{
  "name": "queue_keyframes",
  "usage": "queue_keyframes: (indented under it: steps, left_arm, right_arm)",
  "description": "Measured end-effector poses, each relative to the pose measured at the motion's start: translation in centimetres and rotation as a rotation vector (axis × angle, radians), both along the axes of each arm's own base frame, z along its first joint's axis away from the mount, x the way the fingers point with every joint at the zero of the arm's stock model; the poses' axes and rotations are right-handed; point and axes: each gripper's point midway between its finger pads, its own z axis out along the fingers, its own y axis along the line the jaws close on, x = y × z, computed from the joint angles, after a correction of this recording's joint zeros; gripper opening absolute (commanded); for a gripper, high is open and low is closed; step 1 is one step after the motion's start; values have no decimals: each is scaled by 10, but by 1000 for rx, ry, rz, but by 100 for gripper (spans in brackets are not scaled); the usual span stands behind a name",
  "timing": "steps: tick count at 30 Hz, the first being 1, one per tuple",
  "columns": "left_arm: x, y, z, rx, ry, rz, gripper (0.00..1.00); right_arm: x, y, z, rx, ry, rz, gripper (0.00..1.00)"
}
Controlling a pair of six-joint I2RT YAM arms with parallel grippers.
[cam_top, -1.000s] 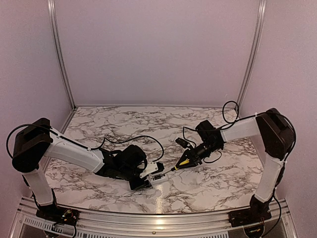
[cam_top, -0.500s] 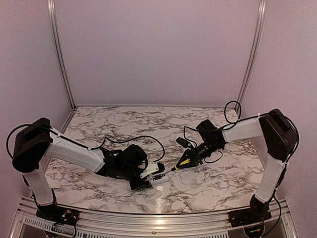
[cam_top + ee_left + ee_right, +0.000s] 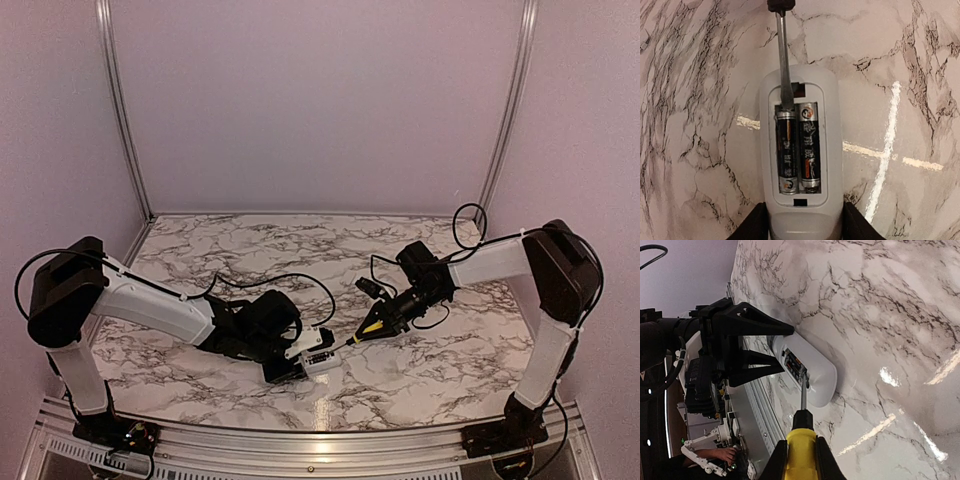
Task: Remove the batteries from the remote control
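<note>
The white remote control (image 3: 801, 150) lies face down on the marble, its battery bay open. Two dark batteries (image 3: 797, 147) sit side by side in it. My left gripper (image 3: 801, 227) is shut on the remote's near end; it also shows in the top view (image 3: 300, 360). My right gripper (image 3: 800, 460) is shut on a yellow-handled screwdriver (image 3: 801, 450). The metal shaft (image 3: 783, 60) reaches into the bay and its tip rests at the top end of the left battery. The remote (image 3: 807, 367) and the tool (image 3: 372, 327) show in the right wrist and top views.
A small dark camera sits on my right wrist behind the screwdriver. The metal rail (image 3: 300, 440) runs along the near edge. Purple walls enclose the table on three sides.
My right arm has shifted slightly, and the screwdriver tip stays at the remote. The left gripper keeps its hold on the remote.
</note>
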Motion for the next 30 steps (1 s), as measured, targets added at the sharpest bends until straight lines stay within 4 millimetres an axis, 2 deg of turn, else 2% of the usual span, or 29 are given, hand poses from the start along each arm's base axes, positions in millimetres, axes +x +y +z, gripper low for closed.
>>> queue_keyframes:
  steps: [21, 30]
  left_arm:
    - [0, -1, -1, 28, 5, -10, 0]
    - [6, -3, 3, 31, -22, -4, 0]
  right_arm:
    - [2, 1, 2, -8, 27, -21, 0]
    - [4, 2, 16, -1, 0, -34, 0]
